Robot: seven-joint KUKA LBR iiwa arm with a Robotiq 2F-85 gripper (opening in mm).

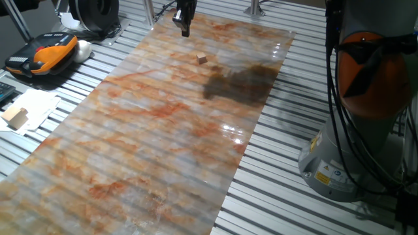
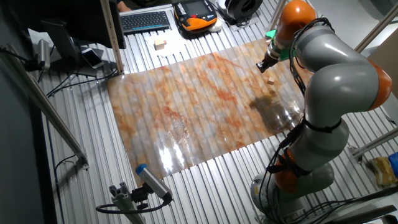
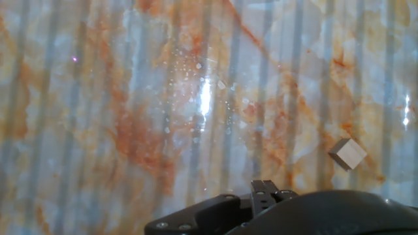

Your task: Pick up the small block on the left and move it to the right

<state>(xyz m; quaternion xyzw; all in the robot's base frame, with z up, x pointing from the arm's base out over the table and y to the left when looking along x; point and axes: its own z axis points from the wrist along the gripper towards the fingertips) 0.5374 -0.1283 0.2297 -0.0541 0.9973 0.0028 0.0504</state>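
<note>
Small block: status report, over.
Gripper hovering above the mat, holding nothing, fingers closed. Small block lies free on the marbled mat, off to one side of it. Nothing blocking.

The block (image 1: pixel 202 59) is a tiny light-tan wooden cube with plain faces. It rests flat on the marbled orange-and-grey sheet (image 1: pixel 163 130) over the worktop, toward the sheet's far end, free of any contact. In the hand view it (image 3: pixel 347 154) lies at the right, turned corner-on.
</note>
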